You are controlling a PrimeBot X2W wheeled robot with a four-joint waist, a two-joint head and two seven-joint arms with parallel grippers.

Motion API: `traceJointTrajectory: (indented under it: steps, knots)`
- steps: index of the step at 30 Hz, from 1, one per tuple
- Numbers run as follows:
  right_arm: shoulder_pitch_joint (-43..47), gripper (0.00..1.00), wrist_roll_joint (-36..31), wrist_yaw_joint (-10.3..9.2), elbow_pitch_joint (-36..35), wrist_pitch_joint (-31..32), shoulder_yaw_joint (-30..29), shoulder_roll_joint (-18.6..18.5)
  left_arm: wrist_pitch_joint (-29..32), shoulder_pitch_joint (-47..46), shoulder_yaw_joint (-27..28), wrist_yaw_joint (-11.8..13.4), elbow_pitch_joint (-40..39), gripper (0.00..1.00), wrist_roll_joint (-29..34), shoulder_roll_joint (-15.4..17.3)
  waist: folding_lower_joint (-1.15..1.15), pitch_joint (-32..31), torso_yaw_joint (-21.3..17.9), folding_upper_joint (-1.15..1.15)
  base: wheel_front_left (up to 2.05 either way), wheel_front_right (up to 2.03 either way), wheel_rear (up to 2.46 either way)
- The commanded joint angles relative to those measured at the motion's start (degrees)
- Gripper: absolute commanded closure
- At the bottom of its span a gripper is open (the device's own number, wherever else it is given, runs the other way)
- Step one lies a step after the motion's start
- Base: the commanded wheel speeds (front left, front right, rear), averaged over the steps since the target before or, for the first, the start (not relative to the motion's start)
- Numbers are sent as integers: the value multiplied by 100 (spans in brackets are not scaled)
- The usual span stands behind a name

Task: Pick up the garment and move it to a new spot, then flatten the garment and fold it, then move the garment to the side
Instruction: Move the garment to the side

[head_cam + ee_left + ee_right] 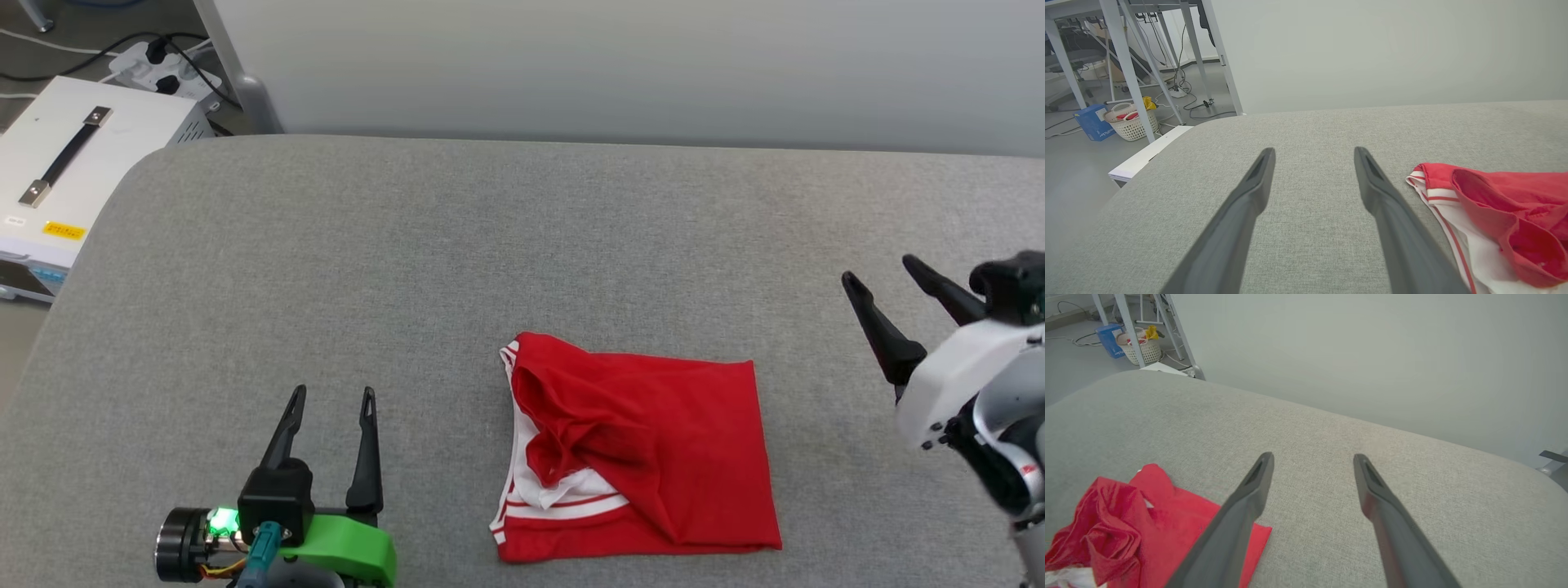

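The garment is a red T-shirt with white sleeve and striped trim, lying folded and a little rumpled on the grey table, near the front edge, right of centre. My left gripper stands open to the garment's left, nothing between its fingers. My right gripper is open too, up and to the garment's right, apart from it. The left wrist view has the garment right of the open left gripper. In the right wrist view the garment lies lower left of the open right gripper.
A white equipment case with a black handle stands off the table's left corner, with a power strip behind it. A pale wall runs behind the table. A laundry basket and table legs stand on the floor far left.
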Motion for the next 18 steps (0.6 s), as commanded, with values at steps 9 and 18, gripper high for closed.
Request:
traceJointTrajectory:
  steps: [9, 18]
  knots:
    - [-100, 0, 2184, -4, 37, 2734, 593, -803, -34, -220, -3, -19, -57, 0, -18, -43, 0, 236, 91, 0, 0, 0, 0]
    - [33, 0, 2779, -4, 378, 3215, 879, -625, -34, -468, -53, -64, -65, 0, -22, -71, 0, 580, 272, 0, 0, 0, 0]
